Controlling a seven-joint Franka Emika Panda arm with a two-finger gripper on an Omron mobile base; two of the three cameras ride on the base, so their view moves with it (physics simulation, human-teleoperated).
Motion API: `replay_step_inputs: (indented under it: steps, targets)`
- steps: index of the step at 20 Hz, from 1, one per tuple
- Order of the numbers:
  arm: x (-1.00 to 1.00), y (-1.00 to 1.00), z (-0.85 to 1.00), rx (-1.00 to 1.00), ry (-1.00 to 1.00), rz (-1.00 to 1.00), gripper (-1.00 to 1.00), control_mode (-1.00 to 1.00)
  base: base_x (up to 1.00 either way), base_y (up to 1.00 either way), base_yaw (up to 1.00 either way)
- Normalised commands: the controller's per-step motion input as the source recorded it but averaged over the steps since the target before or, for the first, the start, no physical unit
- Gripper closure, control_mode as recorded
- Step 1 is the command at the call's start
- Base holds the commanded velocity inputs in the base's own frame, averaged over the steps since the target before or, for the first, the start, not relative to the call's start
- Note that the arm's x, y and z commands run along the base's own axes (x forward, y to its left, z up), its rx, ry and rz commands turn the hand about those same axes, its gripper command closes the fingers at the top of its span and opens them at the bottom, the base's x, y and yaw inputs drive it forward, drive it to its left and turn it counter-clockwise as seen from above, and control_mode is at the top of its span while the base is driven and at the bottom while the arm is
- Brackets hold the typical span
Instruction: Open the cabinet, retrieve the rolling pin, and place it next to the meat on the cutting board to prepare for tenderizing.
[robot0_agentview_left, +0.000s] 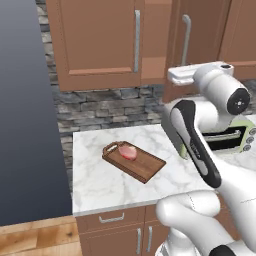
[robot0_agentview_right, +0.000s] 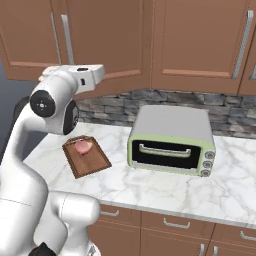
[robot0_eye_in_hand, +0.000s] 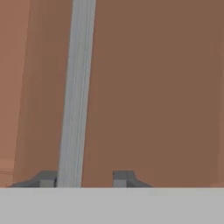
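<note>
The cabinet (robot0_agentview_left: 95, 40) hangs above the counter, and its right door (robot0_agentview_left: 200, 35) stands slightly ajar. In the hand view my gripper (robot0_eye_in_hand: 85, 178) is open. That door's silver bar handle (robot0_eye_in_hand: 78, 87) runs between the fingertips, close against the left one (robot0_eye_in_hand: 47, 178). My white hand (robot0_agentview_left: 186, 74) is at the door's lower edge (robot0_agentview_right: 92, 74). The meat (robot0_agentview_left: 128, 152) lies on the cutting board (robot0_agentview_left: 147, 169), down on the marble counter (robot0_agentview_right: 82, 146). The rolling pin is hidden.
A pale green toaster oven (robot0_agentview_right: 172, 140) stands on the counter (robot0_agentview_left: 100, 185) right of the board. A stone backsplash (robot0_agentview_left: 105, 107) runs behind it. More wall cabinets (robot0_agentview_right: 200, 40) continue to the right, with drawers (robot0_agentview_right: 175, 222) below the counter.
</note>
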Motion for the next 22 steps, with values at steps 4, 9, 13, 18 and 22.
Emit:
replay_step_inputs:
  steps: [4,9,13,18,22]
  targets:
    - [-0.52,-0.82,-0.28,0.00,0.13,0.06,1.00,-1.00,0.00,0.00,0.00]
    - [-0.61,-0.26,-0.53,-0.02,0.10,0.02,-1.00,-1.00,0.00,0.00,0.00]
    - [-0.95,0.18,-0.26,0.00,-0.08,0.10,-1.00,-1.00,0.00,0.00,0.00]
    - [-0.97,0.48,-0.19,0.00,-0.21,0.11,-1.00,-1.00,0.00,0.00,0.00]
    - [-0.94,0.84,-0.23,-0.10,-0.19,0.07,-1.00,-1.00,0.00,0.00,0.00]
